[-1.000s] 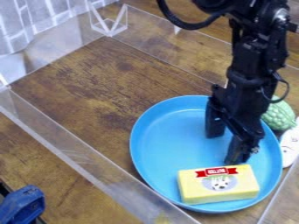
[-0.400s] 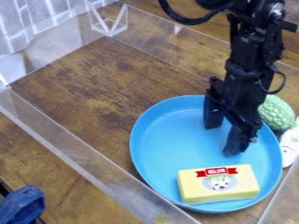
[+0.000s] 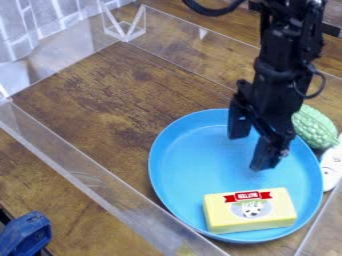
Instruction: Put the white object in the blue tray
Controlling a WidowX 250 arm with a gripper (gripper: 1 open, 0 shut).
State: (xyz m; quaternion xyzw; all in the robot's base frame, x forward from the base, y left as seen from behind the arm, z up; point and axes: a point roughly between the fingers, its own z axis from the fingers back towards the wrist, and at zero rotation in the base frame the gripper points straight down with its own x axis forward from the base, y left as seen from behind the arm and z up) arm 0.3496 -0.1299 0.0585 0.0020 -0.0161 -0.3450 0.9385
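Note:
The white object (image 3: 333, 166) lies at the right edge of the view, just outside the blue tray (image 3: 187, 160) and partly cut off by the frame. My gripper (image 3: 251, 147) hangs over the tray's right half, pointing down. It is open, with nothing between its black fingers (image 3: 265, 158). The white object is to the right of the gripper and apart from it.
A yellow box with a red label (image 3: 250, 209) lies in the front of the tray. A green bumpy object (image 3: 319, 127) sits behind the white one. Clear plastic walls (image 3: 80, 170) fence the wooden table. A blue item (image 3: 20, 235) is at the bottom left.
The gripper has lifted up from near the tray's floor, staying open and empty. Nothing else has moved.

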